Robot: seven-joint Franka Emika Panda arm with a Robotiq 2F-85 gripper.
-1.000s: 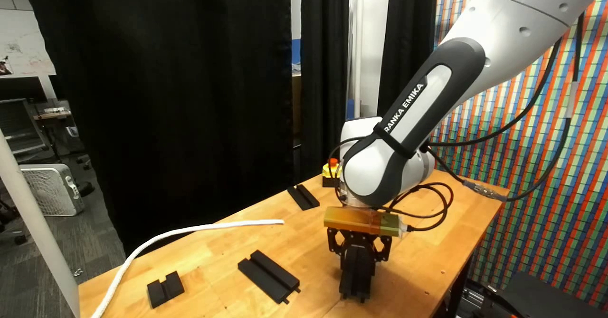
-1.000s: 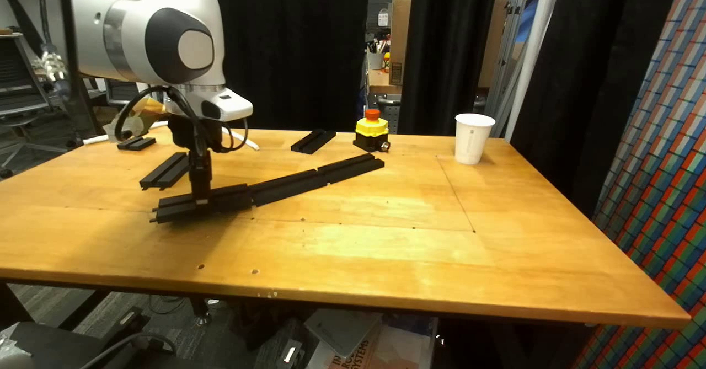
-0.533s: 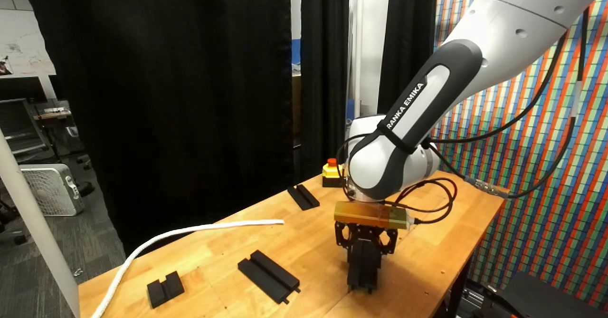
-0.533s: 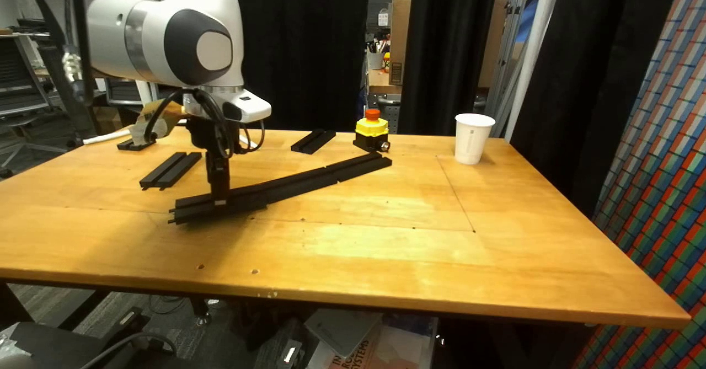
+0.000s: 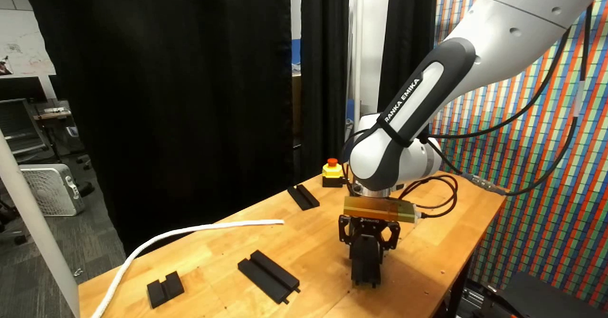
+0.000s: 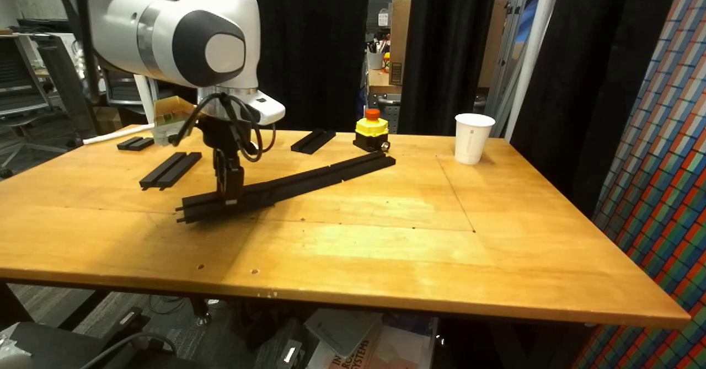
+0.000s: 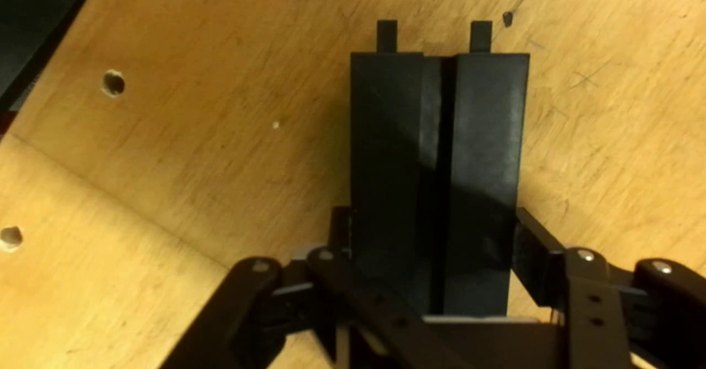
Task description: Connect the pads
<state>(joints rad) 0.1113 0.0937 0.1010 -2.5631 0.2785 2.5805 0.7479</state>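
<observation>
The gripper (image 7: 432,228) clasps a black pad (image 7: 436,165) by its long sides; in an exterior view the pad sits at the near left end of a pad row (image 6: 311,184); joined or not, I cannot tell; a loose pad (image 6: 171,170) lies farther left.

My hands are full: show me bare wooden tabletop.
Free, in an exterior view: the wooden tabletop between the long row of black ridged strips, white paper cup and near edge. Crowded: around the black gripper clamping the row's end, and by the yellow button box, near a loose black strip.
</observation>
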